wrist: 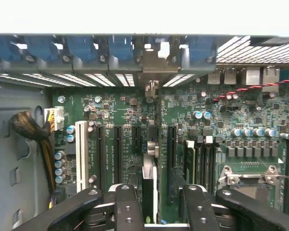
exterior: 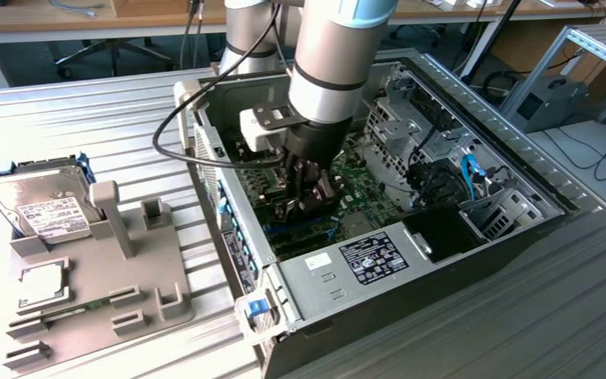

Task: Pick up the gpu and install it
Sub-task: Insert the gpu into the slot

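Observation:
The gpu (wrist: 148,185) stands edge-on in a motherboard slot inside the open computer case (exterior: 524,170). Its silver bracket (wrist: 153,77) sits against the case's rear slot openings. My gripper (wrist: 161,207) straddles the card from above, open, with the black fingers (wrist: 127,207) spread to either side of it and a gap between the pads and the card. In the exterior view the gripper (exterior: 308,201) reaches down into the middle of the case, over the green motherboard (exterior: 361,189).
A silver hard drive (exterior: 45,207) and a green memory stick (exterior: 72,312) rest on the grey fixture (exterior: 103,300) at the exterior view's left. The power supply (exterior: 372,257) fills the case's near end. A white slot (wrist: 81,154), a cable bundle (wrist: 33,134) and the processor socket (wrist: 248,173) flank the card.

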Available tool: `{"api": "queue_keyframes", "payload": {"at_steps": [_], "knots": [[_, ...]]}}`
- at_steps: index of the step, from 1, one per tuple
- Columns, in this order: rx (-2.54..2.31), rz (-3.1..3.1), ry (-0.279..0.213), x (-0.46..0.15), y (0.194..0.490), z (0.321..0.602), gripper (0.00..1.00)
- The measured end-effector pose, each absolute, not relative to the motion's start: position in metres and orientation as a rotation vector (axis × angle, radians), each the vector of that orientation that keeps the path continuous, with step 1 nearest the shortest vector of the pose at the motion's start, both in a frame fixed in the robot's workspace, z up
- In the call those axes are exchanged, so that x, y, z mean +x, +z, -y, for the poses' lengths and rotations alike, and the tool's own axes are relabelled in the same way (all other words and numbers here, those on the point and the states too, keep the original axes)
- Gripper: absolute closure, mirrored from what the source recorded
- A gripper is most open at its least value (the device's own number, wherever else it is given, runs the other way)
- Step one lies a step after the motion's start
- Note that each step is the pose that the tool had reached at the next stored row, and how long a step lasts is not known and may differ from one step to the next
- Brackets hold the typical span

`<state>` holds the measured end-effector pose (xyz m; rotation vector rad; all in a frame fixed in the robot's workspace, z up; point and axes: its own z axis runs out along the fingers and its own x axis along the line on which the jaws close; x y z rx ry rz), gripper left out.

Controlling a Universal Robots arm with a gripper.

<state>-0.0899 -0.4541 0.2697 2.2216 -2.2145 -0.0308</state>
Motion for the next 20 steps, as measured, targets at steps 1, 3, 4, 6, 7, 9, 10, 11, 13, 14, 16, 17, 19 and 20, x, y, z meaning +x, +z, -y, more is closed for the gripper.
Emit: {"api": "queue_keyframes", "payload": {"at_steps": [1, 3, 4, 6, 7, 9, 10, 11, 13, 14, 16, 17, 19, 20], "knots": [[2.221, 2.214, -0.029, -0.09, 0.273, 0.453, 0.6], [2.219, 2.211, -0.024, -0.09, 0.281, 0.452, 0.6], [2.218, 2.211, -0.022, -0.09, 0.285, 0.452, 0.6], [2.217, 2.21, -0.021, -0.09, 0.29, 0.452, 0.6], [2.217, 2.21, -0.021, -0.09, 0.294, 0.451, 0.6], [2.217, 2.21, -0.021, -0.089, 0.294, 0.451, 0.62], [2.215, 2.208, -0.023, -0.086, 0.294, 0.451, 0.62], [2.212, 2.205, -0.025, -0.082, 0.294, 0.451, 0.68], [2.207, 2.2, -0.033, -0.074, 0.294, 0.451, 0.8], [2.204, 2.197, -0.039, -0.069, 0.294, 0.451, 0.8], [2.199, 2.192, -0.051, -0.059, 0.294, 0.451, 0.89], [2.196, 2.189, -0.056, -0.055, 0.294, 0.451, 0.89], [2.191, 2.184, -0.066, -0.046, 0.294, 0.451, 0.89], [2.189, 2.182, -0.071, -0.041, 0.294, 0.451, 0.89]]}}
